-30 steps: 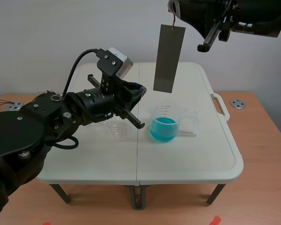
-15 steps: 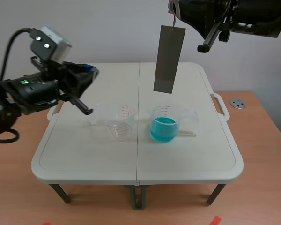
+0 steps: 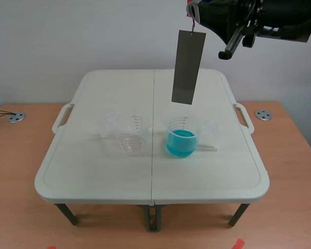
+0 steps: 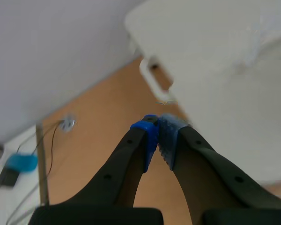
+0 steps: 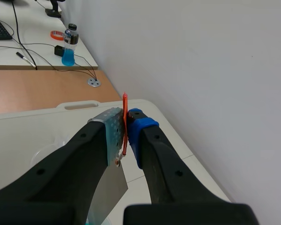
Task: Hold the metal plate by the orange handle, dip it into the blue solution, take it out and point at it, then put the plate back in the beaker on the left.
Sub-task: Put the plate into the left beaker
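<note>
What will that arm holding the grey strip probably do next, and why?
Likely swing the metal plate leftward over the clear beaker: the right gripper holds it by the orange handle above the blue solution, and the left gripper has just withdrawn from pointing.

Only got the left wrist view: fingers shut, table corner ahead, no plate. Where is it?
Observer: The metal plate hangs in the air from the right gripper, over the beaker of blue liquid in the scene view, not dipped.
Operator: Grip ok?
Observer: Its fingers are shut on the orange handle; the plate hangs below them.
Operator: Left beaker?
Observer: The empty beaker stands upright beside the blue one, apart from it.
</note>
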Controlling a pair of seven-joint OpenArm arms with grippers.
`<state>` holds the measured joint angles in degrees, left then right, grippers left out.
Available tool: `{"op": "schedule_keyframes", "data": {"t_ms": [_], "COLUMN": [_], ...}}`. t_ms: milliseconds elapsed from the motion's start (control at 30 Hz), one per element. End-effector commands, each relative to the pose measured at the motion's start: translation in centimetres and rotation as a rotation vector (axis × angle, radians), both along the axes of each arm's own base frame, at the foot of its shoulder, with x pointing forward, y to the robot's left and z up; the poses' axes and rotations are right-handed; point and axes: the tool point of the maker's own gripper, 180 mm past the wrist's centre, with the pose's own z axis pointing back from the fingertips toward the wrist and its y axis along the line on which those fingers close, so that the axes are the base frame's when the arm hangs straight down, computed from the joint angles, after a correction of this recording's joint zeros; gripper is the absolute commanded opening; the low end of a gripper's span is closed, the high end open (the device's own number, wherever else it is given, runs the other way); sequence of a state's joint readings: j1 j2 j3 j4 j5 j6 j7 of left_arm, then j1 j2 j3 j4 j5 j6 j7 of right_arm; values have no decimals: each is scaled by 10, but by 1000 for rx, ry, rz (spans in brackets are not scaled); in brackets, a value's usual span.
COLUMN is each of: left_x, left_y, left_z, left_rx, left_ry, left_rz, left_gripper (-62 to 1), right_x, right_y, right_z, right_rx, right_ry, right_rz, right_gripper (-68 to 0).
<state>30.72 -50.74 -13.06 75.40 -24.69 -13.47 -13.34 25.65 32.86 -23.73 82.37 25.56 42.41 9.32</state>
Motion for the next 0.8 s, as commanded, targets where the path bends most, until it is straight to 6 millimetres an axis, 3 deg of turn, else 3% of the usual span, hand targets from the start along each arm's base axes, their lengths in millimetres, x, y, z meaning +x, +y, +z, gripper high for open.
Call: {"op": "schedule_keyframes", "data": {"t_ms": [0, 200, 367, 567, 767], "left_x": [-24, -128, -200, -256, -290], "left_y": [4, 19, 19, 1, -44], "left_z": [-20, -86, -120, -152, -174], "left_rx": [-13, -24, -68, -79, -154], "left_ry": [59, 320, 457, 587, 697], "left_rz": [33, 165, 289, 325, 271], "left_gripper": [-597, -597, -597, -597, -597], "right_x": [-1, -1, 0, 2, 6], "right_y": [-1, 5, 13, 28, 44], "right_z": [17, 19, 19, 18, 26], "right_rx": [31, 45, 56, 37, 41], "right_ry": [-37, -43, -39, -44, -55], "right_rz": [8, 16, 22, 24, 32], "right_gripper": [-664, -664, -664, -664, -664]}}
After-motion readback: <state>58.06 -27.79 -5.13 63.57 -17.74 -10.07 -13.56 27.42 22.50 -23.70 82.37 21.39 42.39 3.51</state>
